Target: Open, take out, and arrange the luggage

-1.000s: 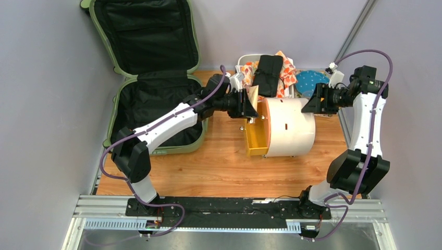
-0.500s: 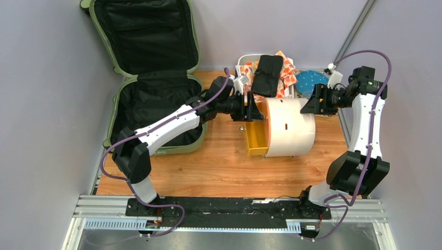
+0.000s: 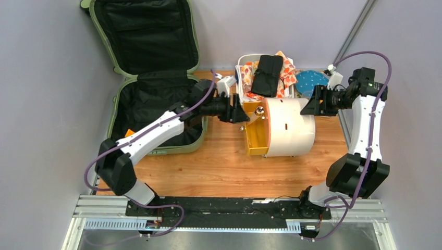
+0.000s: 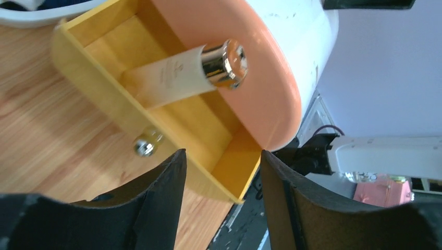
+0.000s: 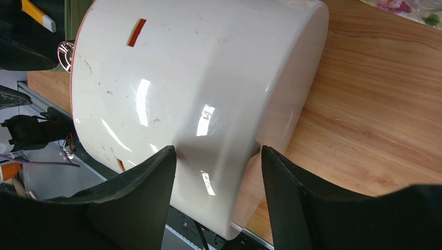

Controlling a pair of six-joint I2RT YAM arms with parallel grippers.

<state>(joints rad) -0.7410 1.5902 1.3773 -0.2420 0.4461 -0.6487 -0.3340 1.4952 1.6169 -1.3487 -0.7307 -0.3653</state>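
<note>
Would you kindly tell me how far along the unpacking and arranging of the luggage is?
Done: the luggage lies open, an orange item with a white end on its lining; a black pouch and patterned cloth sit in the white tub. In hand: a cream tube lies in the orange drawer, with the left gripper open and empty before it. Left: probably shutting the drawer.
</note>
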